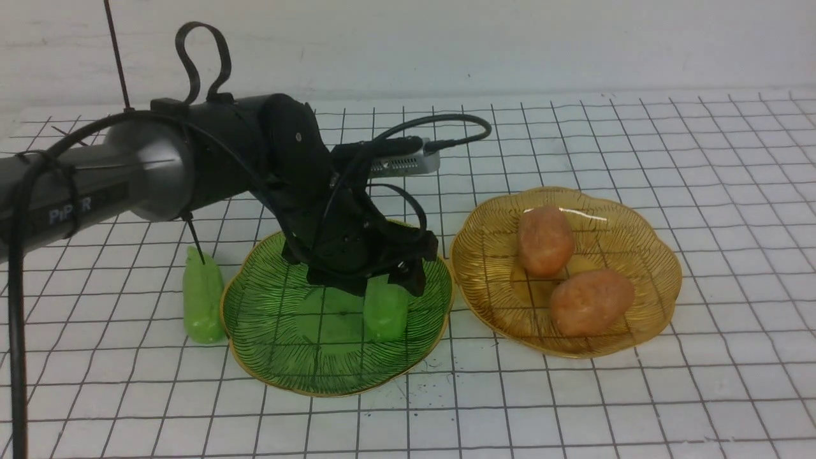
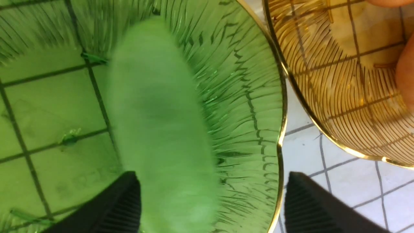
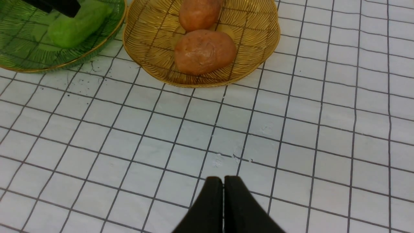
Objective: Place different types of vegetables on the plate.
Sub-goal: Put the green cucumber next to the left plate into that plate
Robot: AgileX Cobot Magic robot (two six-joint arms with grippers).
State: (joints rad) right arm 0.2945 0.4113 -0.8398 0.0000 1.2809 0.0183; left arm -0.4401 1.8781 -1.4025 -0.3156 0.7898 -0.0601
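A light-green cucumber (image 1: 384,312) lies in the green glass plate (image 1: 287,376). My left gripper (image 1: 376,274) hangs just above it. In the left wrist view the left gripper (image 2: 210,200) is open: the blurred cucumber (image 2: 161,129) is next to one finger (image 2: 126,204), with a wide gap to the other finger (image 2: 304,204). A second cucumber (image 1: 203,299) lies on the table against the green plate's left rim. Two orange-brown potatoes (image 1: 545,239) (image 1: 591,301) rest in the amber plate (image 1: 663,274). My right gripper (image 3: 223,181) is shut over bare table, holding nothing.
The two plates stand side by side, rims almost touching, on a white gridded tablecloth (image 1: 574,408). A white wall runs along the back. The left arm and its cables reach in from the left over the green plate.
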